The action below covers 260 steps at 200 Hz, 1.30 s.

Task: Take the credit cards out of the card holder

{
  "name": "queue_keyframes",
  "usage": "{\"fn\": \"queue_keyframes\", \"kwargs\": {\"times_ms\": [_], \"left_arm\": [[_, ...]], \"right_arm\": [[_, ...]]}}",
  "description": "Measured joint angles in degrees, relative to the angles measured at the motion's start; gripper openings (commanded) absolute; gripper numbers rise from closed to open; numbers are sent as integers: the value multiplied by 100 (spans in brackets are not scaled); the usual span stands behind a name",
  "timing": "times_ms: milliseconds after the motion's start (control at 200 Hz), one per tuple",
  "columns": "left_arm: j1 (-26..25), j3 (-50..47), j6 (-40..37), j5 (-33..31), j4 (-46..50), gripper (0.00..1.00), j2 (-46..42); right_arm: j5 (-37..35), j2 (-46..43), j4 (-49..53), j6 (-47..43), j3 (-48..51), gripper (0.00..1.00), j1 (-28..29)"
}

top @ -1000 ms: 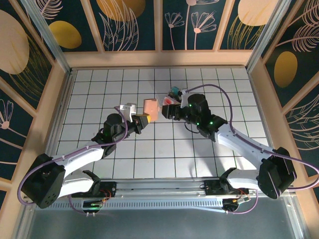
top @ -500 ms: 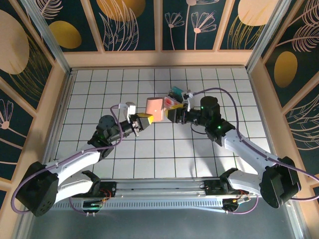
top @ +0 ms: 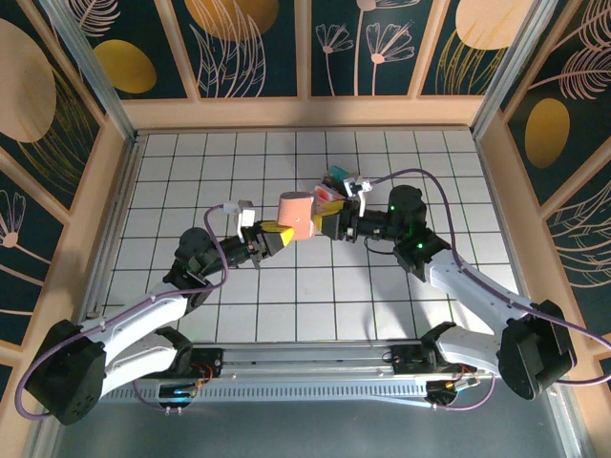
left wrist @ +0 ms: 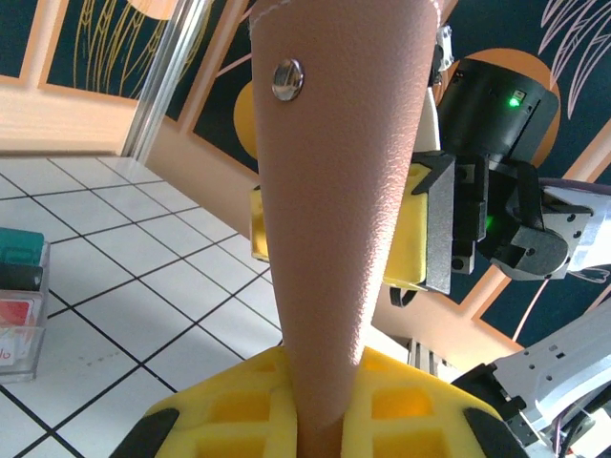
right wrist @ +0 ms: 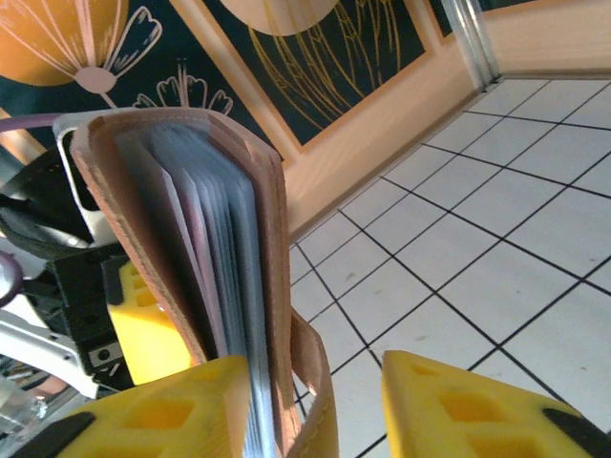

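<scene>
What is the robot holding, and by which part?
The left pincer grips the card holder by one edge; the right pincer straddles the opposite edge, open, not clamped.

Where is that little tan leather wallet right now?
Top view: the card holder is held above the middle of the table by the left claw, the right claw around its other end, a clear plastic box just behind.

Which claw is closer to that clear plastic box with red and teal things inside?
Right. The right gripper is just on the near side of the clear plastic box; the left gripper is farther away to its near left, clamped on the tan leather card holder.
</scene>
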<state>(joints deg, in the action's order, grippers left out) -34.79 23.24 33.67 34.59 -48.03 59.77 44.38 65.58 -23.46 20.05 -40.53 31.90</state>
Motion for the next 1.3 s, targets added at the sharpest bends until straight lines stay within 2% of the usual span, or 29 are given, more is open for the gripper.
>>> {"fn": "queue_keyframes", "kwargs": {"times_ms": [290,651,771,821,976,1141,1191,1301], "left_arm": [[33,-44,44,98,-151,0,-7],[39,-50,153,146,-295,0,42],[68,-50,243,170,-459,0,160],[76,-50,260,179,-520,0,205],[79,-48,289,162,-579,16,302],[42,26,313,149,-437,68,455],[28,48,369,138,-356,77,505],[26,114,350,114,-179,88,588]], "right_arm": [[402,146,-363,122,2,22,-26],[787,321,-828,304,11,17,-70],[835,369,-966,358,11,0,-109],[848,389,-999,409,11,0,-122],[857,402,-1016,431,17,0,-149],[859,402,-960,426,20,0,-81],[841,402,-898,420,20,0,-52],[726,402,-706,376,20,0,-39]]}}
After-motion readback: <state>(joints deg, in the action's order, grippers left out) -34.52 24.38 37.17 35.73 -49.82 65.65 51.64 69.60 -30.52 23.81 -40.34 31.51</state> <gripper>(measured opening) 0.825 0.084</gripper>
